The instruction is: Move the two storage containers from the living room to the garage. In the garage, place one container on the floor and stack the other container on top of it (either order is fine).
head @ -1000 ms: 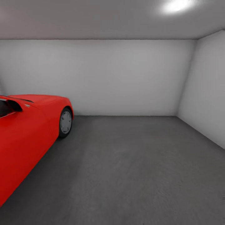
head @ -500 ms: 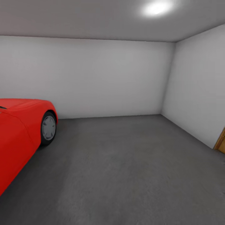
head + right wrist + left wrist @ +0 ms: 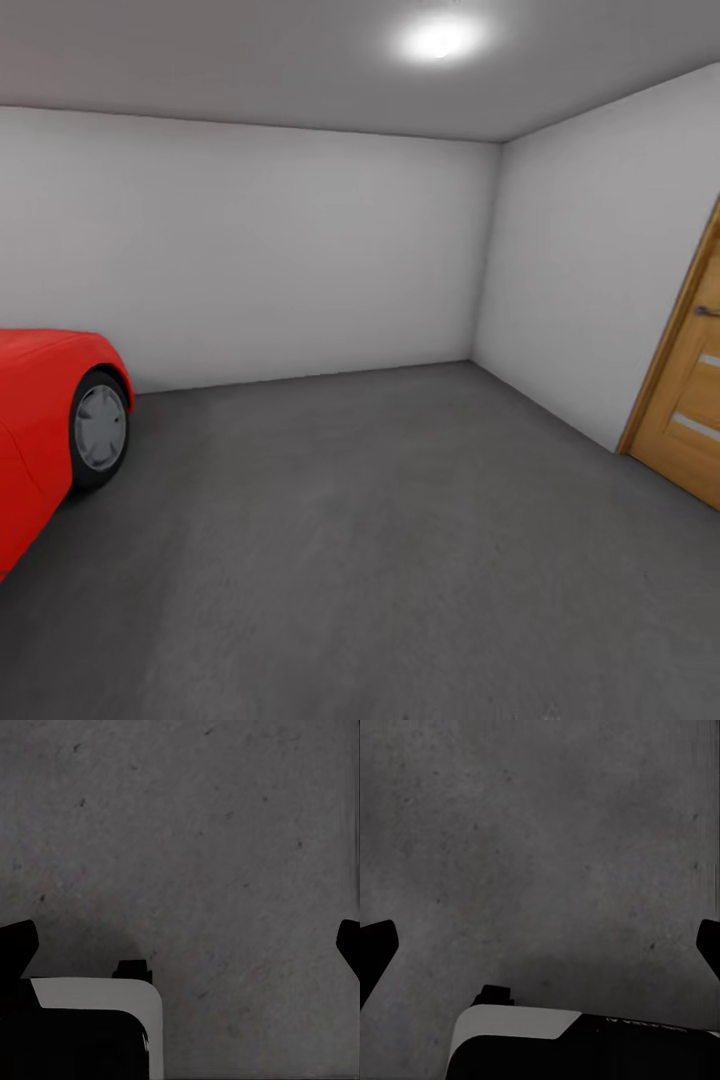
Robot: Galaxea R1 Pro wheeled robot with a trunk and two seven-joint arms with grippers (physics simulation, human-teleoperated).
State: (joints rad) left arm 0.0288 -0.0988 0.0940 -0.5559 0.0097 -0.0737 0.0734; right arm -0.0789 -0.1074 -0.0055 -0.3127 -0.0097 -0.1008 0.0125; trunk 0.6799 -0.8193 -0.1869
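While the head camera has swung right, shifting the red car [image 3: 45,420] to the lower left and revealing a wooden door [image 3: 688,390] at right, both grippers, left [image 3: 540,945] and right [image 3: 180,945], point down at the bare garage floor [image 3: 380,540] with fingers spread wide, holding nothing.

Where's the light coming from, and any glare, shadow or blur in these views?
Head view: one ceiling light blown out to a soft white patch, walls evenly lit, faint shade under the red car. Left wrist view: dim, grainy concrete floor, soft shadow near the robot's body. Right wrist view: similarly dim floor.
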